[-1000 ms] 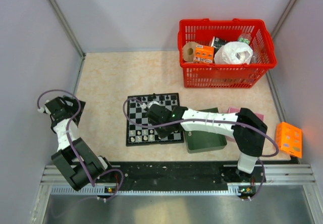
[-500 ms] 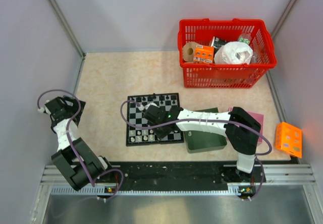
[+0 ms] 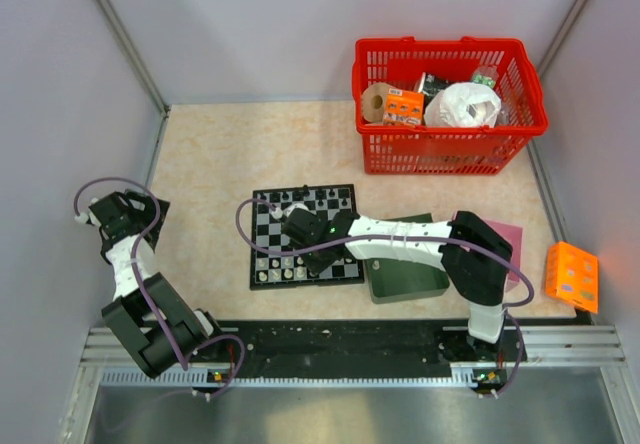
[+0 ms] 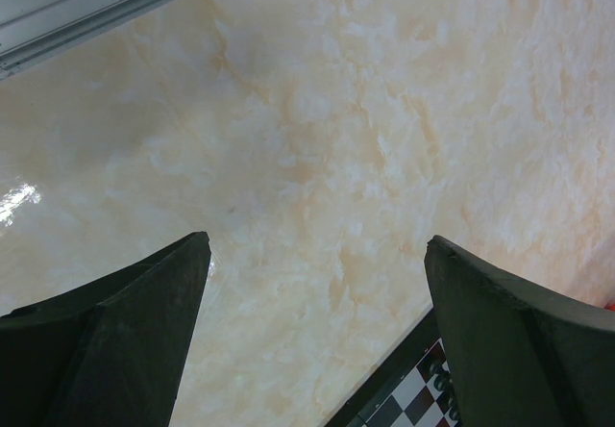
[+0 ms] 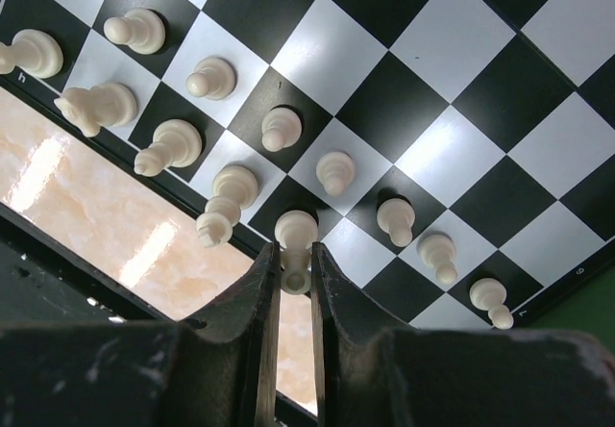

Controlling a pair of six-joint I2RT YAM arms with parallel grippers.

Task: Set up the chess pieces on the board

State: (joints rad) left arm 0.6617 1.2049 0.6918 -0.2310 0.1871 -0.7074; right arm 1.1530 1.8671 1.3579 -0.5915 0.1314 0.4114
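Observation:
The board (image 3: 268, 226) lies in the middle of the table, with black chess pieces (image 3: 300, 199) along its far side and whitish ones (image 3: 280, 264) along its near side. My right gripper (image 3: 308, 260) reaches across the board's near rows. In the right wrist view this gripper (image 5: 295, 271) is shut on the top of a whitish piece (image 5: 296, 230) over a black square in the board's (image 5: 384, 110) edge row, beside several other whitish pieces (image 5: 335, 170). My left gripper (image 4: 317, 254) is open over bare table at the far left (image 3: 125, 209). Only a corner of the board (image 4: 408, 403) shows in its view.
A red basket (image 3: 450, 154) of packages stands at the back right. A dark green tray (image 3: 405, 274) lies just right of the board under the right arm, with a pink box (image 3: 512, 234) and an orange object (image 3: 572, 276) further right. Walls close both sides.
The right gripper has shifted a little to the left along the board's near rows, still shut on the piece. The left arm has not moved.

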